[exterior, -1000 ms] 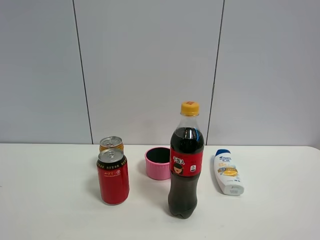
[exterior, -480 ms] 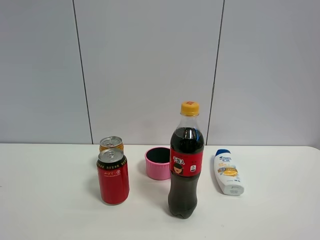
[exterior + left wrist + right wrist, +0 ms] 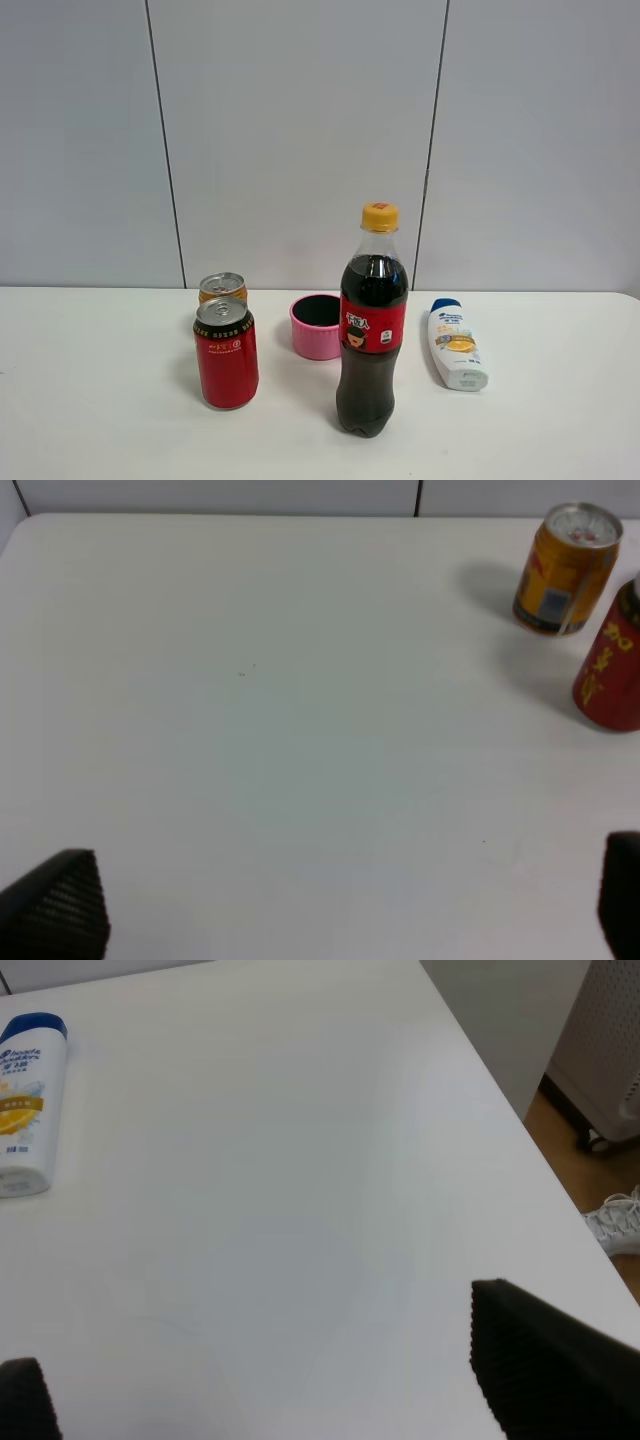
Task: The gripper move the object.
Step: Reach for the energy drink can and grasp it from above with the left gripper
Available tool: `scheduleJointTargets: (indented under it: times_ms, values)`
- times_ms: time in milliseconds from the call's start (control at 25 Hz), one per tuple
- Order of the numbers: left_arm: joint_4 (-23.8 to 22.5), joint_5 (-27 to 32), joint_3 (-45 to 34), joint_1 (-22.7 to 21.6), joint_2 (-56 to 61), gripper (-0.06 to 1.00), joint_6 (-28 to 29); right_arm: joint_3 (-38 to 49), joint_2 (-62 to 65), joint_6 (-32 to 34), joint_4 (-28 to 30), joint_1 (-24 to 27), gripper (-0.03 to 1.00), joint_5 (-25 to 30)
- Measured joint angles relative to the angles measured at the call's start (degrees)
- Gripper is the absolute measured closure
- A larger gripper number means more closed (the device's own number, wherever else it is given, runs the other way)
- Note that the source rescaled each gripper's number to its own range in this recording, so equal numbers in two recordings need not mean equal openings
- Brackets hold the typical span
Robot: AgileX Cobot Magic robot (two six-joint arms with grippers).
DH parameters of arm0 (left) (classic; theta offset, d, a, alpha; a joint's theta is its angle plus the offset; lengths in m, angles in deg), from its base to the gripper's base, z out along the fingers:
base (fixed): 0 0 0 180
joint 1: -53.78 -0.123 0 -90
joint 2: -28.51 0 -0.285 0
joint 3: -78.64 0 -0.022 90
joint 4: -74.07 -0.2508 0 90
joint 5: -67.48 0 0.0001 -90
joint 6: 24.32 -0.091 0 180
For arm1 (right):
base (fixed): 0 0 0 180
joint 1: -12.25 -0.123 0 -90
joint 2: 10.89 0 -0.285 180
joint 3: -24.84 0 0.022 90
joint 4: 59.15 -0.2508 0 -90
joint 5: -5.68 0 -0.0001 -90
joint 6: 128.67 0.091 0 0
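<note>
- Nothing has changed in the high view over the last second: every item sits where it did and no arm has entered, so the task looks not yet begun.
- Orange can (image 3: pixel 222 287) stands upright on the tabletop (image 3: pixel 90 400), left of centre in the frame, just behind the red can (image 3: pixel 226 352), which hides most of it.
- Left tool (image 3: pixel 335 910) has its jaws spread wide with nothing between them. Its wrist view shows the orange can (image 3: pixel 565 570) well apart from it, ahead and off to one side, next to the red can (image 3: pixel 610 670).
- Right tool (image 3: pixel 290 1380) is also spread wide and empty, with only the shampoo bottle (image 3: pixel 25 1105) near; no orange can in its view.
- Judgement: the left tool is better placed, but the red can crowds the approach.
</note>
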Motion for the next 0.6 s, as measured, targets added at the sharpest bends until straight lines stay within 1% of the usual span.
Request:
scheduleJointTargets:
  times_ms: [280, 360, 480, 600]
  values:
    - [0.07, 0.0, 0.0, 0.0, 0.0, -0.06, 0.0, 0.0, 0.0, 0.0, 0.0, 0.0, -0.03, 0.0]
    - [1.04, -0.08, 0.2, 0.0, -0.06, -0.06, -0.66, 0.0, 0.0, 0.0, 0.0, 0.0, -0.03, 0.0]
    - [3.95, -1.65, 4.68, 0.0, -3.74, -0.06, -5.83, 0.0, 0.0, 0.0, 0.0, 0.0, -0.03, -0.05]
    - [7.49, -5.33, 13.2, 0.0, -12.88, -0.06, -12.76, 0.0, 0.0, 0.0, 0.0, 0.0, -0.03, -0.05]
